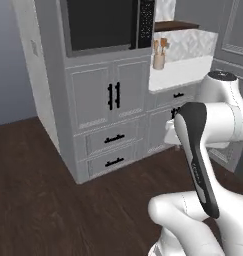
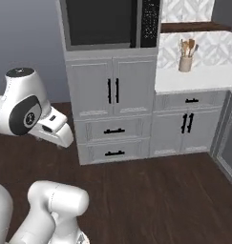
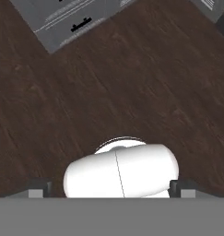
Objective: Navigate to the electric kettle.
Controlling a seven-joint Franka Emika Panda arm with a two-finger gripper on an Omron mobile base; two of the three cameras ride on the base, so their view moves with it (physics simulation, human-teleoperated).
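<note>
The electric kettle is out of view. My gripper (image 3: 111, 188) hangs over the dark wood floor (image 3: 132, 83) and points down at it. Its two dark fingertips (image 3: 39, 188) stand far apart at the bottom corners of the hand view, open, with nothing between them. The hand (image 2: 55, 128) is held low in front of the base, well short of the cabinets.
A tall grey cabinet (image 2: 112, 90) with a black built-in oven (image 2: 108, 21) stands ahead, drawers (image 2: 115, 131) below it. To its right, a white counter (image 2: 194, 76) carries a jar of wooden utensils (image 2: 185, 57). A grey wall (image 1: 8, 75) is at left.
</note>
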